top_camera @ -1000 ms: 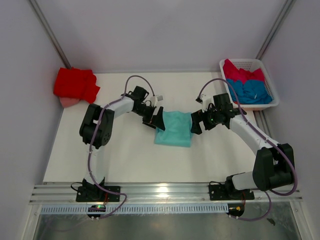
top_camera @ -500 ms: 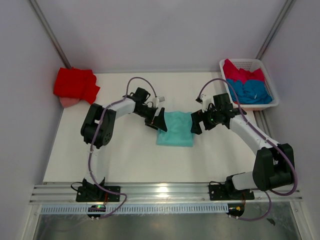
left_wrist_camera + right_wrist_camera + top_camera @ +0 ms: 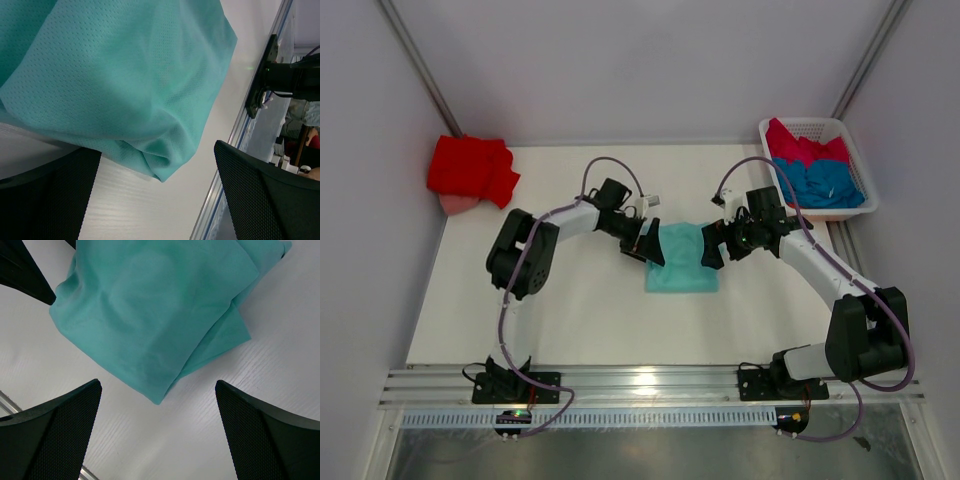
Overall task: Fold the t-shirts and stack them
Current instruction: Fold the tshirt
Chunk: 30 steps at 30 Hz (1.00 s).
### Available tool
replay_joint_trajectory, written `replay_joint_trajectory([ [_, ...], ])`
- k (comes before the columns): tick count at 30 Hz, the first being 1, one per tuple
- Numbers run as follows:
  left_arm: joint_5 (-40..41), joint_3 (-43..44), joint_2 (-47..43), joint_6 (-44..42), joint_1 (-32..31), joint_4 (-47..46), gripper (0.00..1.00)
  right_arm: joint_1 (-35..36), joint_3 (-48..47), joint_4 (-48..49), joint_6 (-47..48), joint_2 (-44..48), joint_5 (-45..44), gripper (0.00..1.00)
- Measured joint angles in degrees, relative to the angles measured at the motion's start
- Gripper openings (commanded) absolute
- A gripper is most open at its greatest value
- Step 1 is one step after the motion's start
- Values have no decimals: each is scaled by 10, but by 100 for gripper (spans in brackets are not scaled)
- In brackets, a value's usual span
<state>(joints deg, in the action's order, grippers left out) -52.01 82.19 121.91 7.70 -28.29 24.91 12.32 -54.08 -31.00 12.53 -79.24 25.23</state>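
My left end effector (image 3: 649,246) and right end effector (image 3: 712,249) gape beside the squarish, pin-holed mint-teal t-shirt (image 3: 681,260) on the white woodgrain surface (image 3: 580,310).

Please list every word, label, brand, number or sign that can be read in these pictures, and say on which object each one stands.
No text can be read anywhere.
The mint-teal t-shirt is plain, with no print or tag showing.
The red t-shirt, the blue t-shirt, the crimson-pink t-shirt and the white slatted basket show no writing.
The clutter beyond the table edge in the left wrist view is too blurred to read.
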Motion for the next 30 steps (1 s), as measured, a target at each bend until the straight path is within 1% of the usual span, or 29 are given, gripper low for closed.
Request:
replay_joint_trajectory([
  [7,10,-8,1,45,-6,-41,96,0,0,-3,0,0,1,99],
  [10,16,-9,1,57,-9,-53,93,0,0,-3,0,0,3,99],
  [12,21,-10,1,60,-9,-58,88,0,0,-4,0,0,3,99],
  [13,24,-10,1,62,-10,-60,84,0,0,-4,0,0,3,99],
  [14,27,-10,1,63,-10,-61,76,0,0,-4,0,0,3,99],
  [17,43,-12,3,68,-11,-67,65,0,0,-4,0,0,5,99],
  [22,54,-14,7,70,-11,-75,58,0,0,-4,0,0,5,99],
  [23,55,-14,8,70,-11,-76,53,0,0,-4,0,0,5,100],
  [24,56,-14,9,70,-12,-77,51,0,0,-4,0,0,5,99],
  [25,59,-14,10,70,-12,-80,42,0,0,-4,0,0,5,99],
  [28,65,-15,18,71,-14,-85,27,0,0,-4,0,1,5,99],
  [29,64,-15,20,71,-14,-86,15,0,0,-4,0,1,5,99],
  [30,69,-15,22,68,-15,-86,10,0,0,-4,0,2,5,99],
])
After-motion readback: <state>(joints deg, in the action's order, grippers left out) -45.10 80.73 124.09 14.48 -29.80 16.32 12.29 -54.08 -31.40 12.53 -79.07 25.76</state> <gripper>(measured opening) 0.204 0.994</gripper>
